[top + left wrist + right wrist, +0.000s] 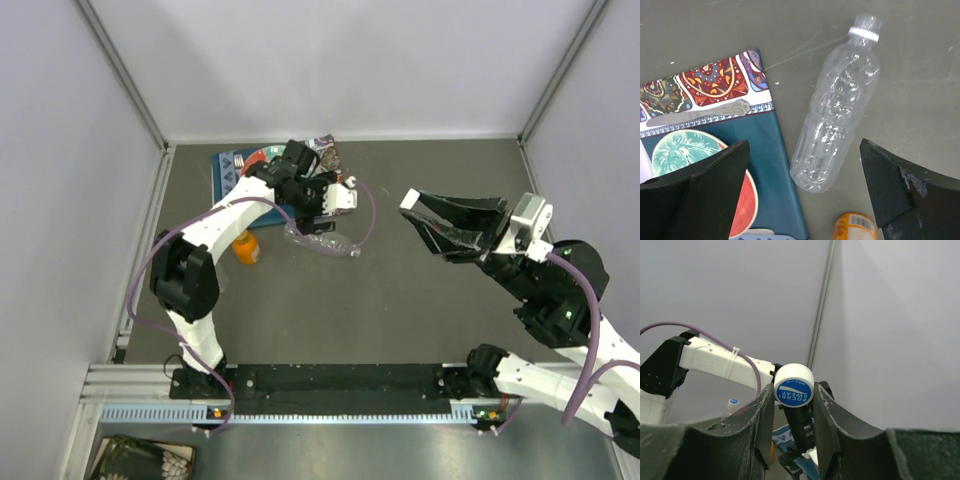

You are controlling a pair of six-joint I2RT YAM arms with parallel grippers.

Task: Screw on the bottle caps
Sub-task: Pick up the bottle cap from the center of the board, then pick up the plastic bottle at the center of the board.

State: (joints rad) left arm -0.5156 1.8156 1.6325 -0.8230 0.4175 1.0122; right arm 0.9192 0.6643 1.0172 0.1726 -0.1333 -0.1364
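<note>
My left jaws gape over the flat-lying clear plastic bottle (832, 107); right jaws clamp the white round cap (794, 385).

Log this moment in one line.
left gripper: open, above lying clear bottle, uncapped | right gripper: shut on white cap, held aloft | step: cap not yet on

You can read "POCARI SWEAT" and a small "OPEN", upside down, on the blue face of the white cap (794, 385), while the barcode label (856, 220) on the orange bottle (846, 232) at six o'clock is unreadable.
</note>
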